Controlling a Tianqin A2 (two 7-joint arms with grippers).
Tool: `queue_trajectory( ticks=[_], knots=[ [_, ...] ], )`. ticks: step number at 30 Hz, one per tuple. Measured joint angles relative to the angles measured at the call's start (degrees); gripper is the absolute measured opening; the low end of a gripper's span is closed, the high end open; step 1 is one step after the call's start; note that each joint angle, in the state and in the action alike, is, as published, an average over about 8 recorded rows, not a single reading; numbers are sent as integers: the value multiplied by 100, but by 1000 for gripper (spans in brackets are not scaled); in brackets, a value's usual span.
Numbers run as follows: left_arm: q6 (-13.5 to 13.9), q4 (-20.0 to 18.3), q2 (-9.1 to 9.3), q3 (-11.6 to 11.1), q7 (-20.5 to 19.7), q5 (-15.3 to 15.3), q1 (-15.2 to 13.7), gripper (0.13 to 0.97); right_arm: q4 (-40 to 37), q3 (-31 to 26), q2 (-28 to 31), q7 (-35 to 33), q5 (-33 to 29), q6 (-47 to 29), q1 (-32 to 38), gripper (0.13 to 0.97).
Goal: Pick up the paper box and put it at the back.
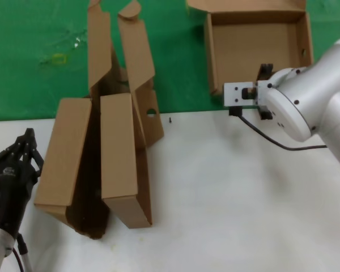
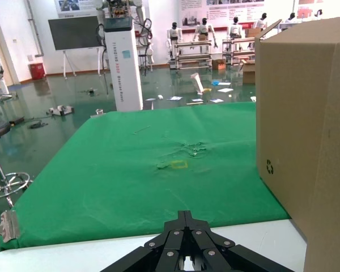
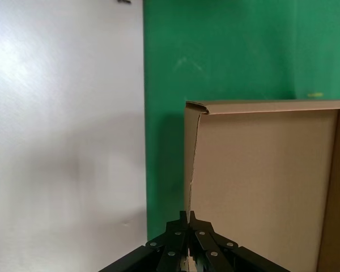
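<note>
My right gripper, fingers shut on the paper box wall (light, stiff cardboard), holds adequately there.

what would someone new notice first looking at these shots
Probably the open paper box lying on the green cloth at the back right, its inside facing the head camera, with the right gripper shut at its near wall. Next, the two other brown boxes propped on edge, lids up, at the left of the white table. The left gripper waits, shut, at the near left.
</note>
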Motion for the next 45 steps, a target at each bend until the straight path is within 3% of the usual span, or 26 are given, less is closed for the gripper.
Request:
queue_trajectory(
  ticks=[10,28,35,45],
  knots=[
    [0,0,0,0,0,0,0,143,-27,147,-291,-180,229,-727,69,149],
    [0,0,0,0,0,0,0,143,-404,241,-573,-188,49,-569,120,156],
    [0,0,0,0,0,0,0,143,-159,291,-517,-229,-16,-696,114,179],
    [0,0,0,0,0,0,0,143,687,471,-269,-209,-122,-1035,-181,283]
  ],
)
